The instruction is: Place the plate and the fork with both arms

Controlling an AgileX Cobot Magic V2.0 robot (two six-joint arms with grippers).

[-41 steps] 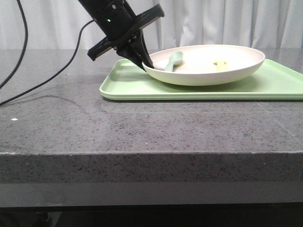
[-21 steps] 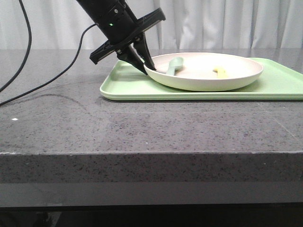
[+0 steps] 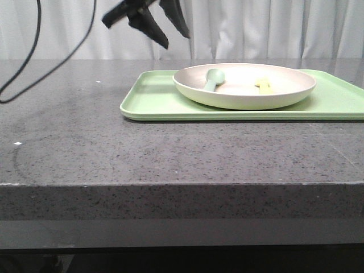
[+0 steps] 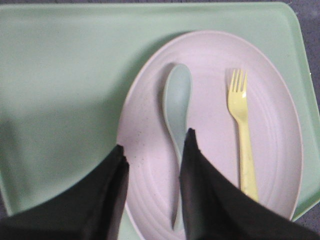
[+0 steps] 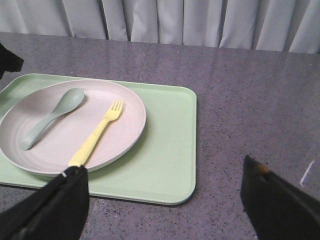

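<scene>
Left tool [image 3: 165,31] hangs open and empty above the plate [image 3: 244,85], jaws straddling its near rim. Plate sits on the tray [image 3: 153,102], fork [image 4: 241,127] lying in it beside the spoon [image 4: 177,110]. Right tool [image 5: 162,200] spread wide, nothing held. Risk - a descent nudges the rim, or pinches the spoon instead of the fork.

Light-green rectangular tray [image 3: 153,102] lay toward the far right of the grey speckled stone table [image 3: 114,153], sage-green spoon [image 3: 212,78] above it, black cable [image 3: 34,62] near the left edge, white curtain [image 3: 256,28] behind.
</scene>
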